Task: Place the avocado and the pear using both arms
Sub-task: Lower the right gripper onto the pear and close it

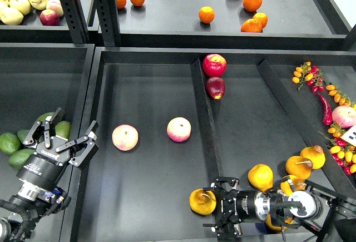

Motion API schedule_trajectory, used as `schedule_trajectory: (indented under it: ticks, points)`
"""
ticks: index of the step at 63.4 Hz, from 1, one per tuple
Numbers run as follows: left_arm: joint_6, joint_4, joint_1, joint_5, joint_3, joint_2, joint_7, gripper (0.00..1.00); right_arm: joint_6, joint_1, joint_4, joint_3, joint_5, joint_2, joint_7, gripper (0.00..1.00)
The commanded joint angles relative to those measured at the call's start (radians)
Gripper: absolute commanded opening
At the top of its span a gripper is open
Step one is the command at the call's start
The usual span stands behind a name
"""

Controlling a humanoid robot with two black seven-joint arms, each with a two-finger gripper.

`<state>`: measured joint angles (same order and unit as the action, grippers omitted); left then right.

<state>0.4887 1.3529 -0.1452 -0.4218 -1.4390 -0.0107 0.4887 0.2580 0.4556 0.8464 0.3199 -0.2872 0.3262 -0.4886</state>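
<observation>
Several green avocados lie in the left bin. One avocado [63,129] shows between the fingers of my left gripper [65,137], which is open and hovers over that pile. Others [9,143] lie to its left; I cannot tell which is the darkest. A yellow-orange pear [202,201] with a brown stem lies at the front of the middle tray. My right gripper [218,208] points left at it. Its fingers are spread and their tips are at the pear's right side, not closed on it.
More pears [260,176] cluster behind the right gripper. Two pink peaches [125,137] [179,129] lie in the middle tray and two red apples [214,65] by the divider [203,119]. Chillies and small tomatoes [325,108] lie at right. Oranges [206,14] sit on the shelf above.
</observation>
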Motion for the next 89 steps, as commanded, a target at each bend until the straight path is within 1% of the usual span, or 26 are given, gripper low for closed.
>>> schedule_trajectory:
  ticks: [1, 10, 11, 12, 22, 35, 37, 45, 52, 59, 61, 62, 79, 89]
  points:
    - [0.0, 0.0, -0.002, 0.0, -0.001, 0.0, 0.0, 0.99, -0.008, -0.002, -0.026, 0.002, 0.002, -0.025, 0.0, 0.97]
    - [0.0, 0.002, -0.007, 0.0, -0.001, 0.0, 0.0, 0.99, -0.01, 0.0, -0.055, 0.011, 0.022, -0.049, 0.0, 0.92]
    - [0.0, 0.002, -0.007, 0.0, -0.001, 0.0, 0.0, 0.99, -0.01, 0.0, -0.067, 0.011, 0.023, -0.053, 0.0, 0.89]
    - [0.0, 0.002, -0.007, 0.0, -0.001, 0.0, 0.0, 0.99, -0.01, 0.0, -0.07, 0.011, 0.023, -0.055, 0.0, 0.88]
    - [0.0, 0.002, -0.007, 0.0, -0.001, 0.0, 0.0, 0.99, -0.011, -0.003, -0.087, 0.011, 0.029, -0.07, 0.0, 0.83]
    - [0.0, 0.002, -0.007, 0.0, -0.001, 0.0, 0.0, 0.99, -0.025, -0.006, -0.093, 0.033, 0.031, -0.072, 0.0, 0.73]
    - [0.0, 0.002, -0.007, 0.0, -0.001, 0.0, 0.0, 0.99, -0.026, -0.008, -0.093, 0.048, 0.033, -0.073, 0.0, 0.68]
    - [0.0, 0.002, -0.007, 0.0, -0.001, 0.0, 0.0, 0.99, -0.026, -0.014, -0.095, 0.076, 0.036, -0.073, 0.0, 0.54]
    - [0.0, 0.002, -0.008, 0.0, -0.001, 0.0, 0.0, 0.99, -0.025, -0.015, -0.096, 0.091, 0.036, -0.073, 0.0, 0.39]
    - [0.0, 0.002, -0.008, 0.0, -0.001, 0.0, 0.0, 0.99, -0.025, -0.026, -0.098, 0.12, 0.036, -0.082, 0.0, 0.28]
    - [0.0, 0.002, -0.008, 0.0, -0.001, 0.0, 0.0, 0.99, -0.023, -0.028, -0.098, 0.128, 0.036, -0.085, 0.0, 0.26]
    - [0.0, 0.003, -0.011, 0.0, -0.001, 0.0, 0.0, 0.99, -0.023, -0.035, -0.098, 0.145, 0.036, -0.091, 0.0, 0.23]
    - [0.0, 0.003, -0.013, 0.0, -0.001, 0.0, 0.0, 0.99, -0.019, -0.038, -0.087, 0.151, 0.028, -0.092, 0.0, 0.2]
    - [0.0, 0.005, -0.013, 0.0, -0.001, 0.0, 0.0, 0.99, -0.016, -0.041, -0.07, 0.192, 0.025, -0.093, 0.0, 0.2]
